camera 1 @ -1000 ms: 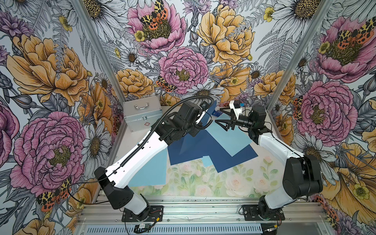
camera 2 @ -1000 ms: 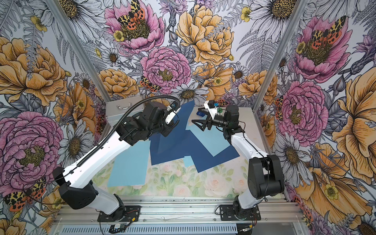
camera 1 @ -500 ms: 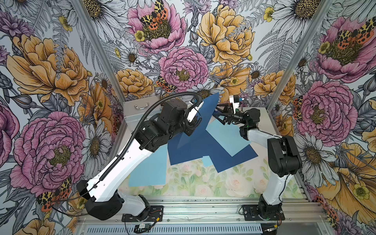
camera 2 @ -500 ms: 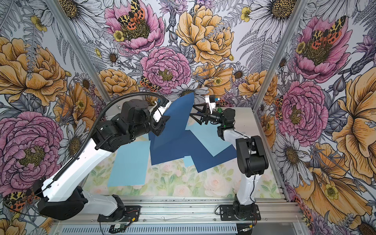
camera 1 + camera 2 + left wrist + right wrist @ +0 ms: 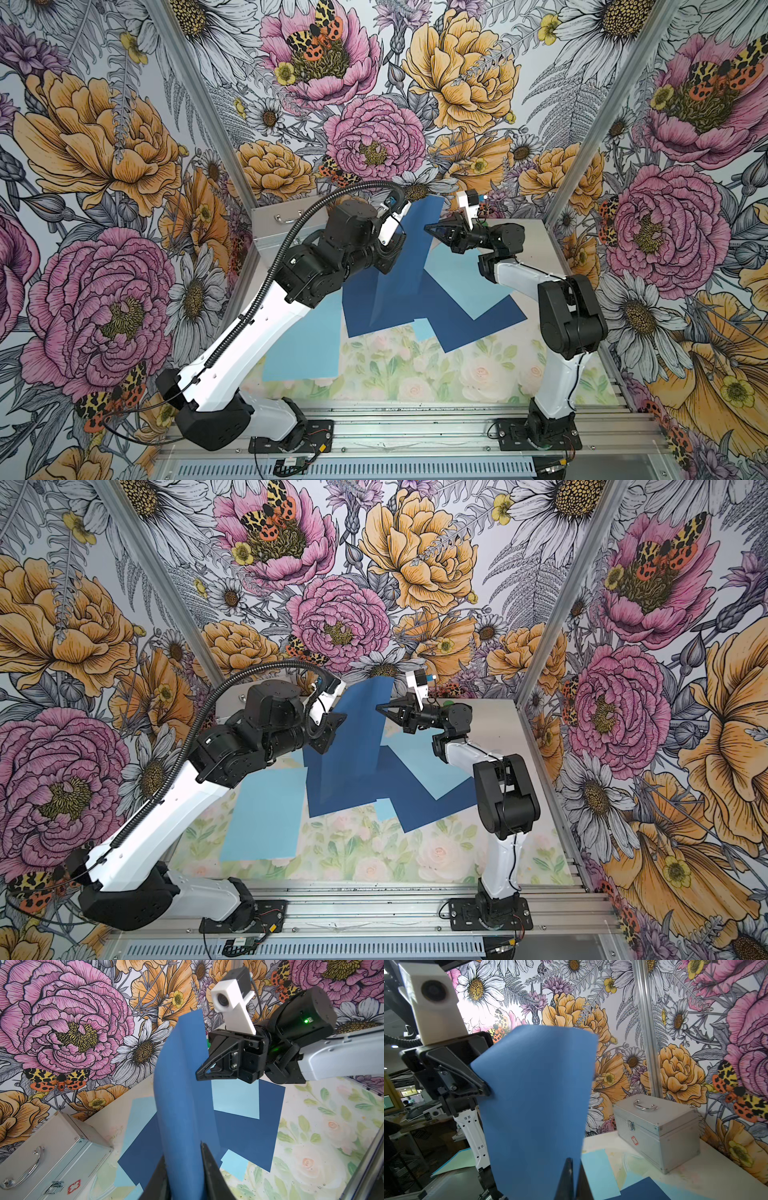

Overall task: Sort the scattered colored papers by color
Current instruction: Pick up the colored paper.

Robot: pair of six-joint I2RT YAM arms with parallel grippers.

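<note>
1. The counter (image 5: 415,374), covered in a pale floral print, carries the scattered sheets between the two arms.
2. The left arm rises from its base at the near rail, elbow high, forearm reaching toward the back.
3. The right arm stands upright from its base, then bends back toward the middle, wrist level.
4. A silver case (image 5: 658,1124) sits in the far left corner.
5. A dark navy sheet (image 5: 409,241) stands lifted and curled above the pile; other navy sheets (image 5: 469,328) and light blue sheets (image 5: 303,353) lie flat, overlapping.
6. The left gripper (image 5: 481,1088) pinches the lifted sheet's edge.
7. The right gripper (image 5: 199,1074) is closed tight on the opposite edge of the same sheet.
</note>
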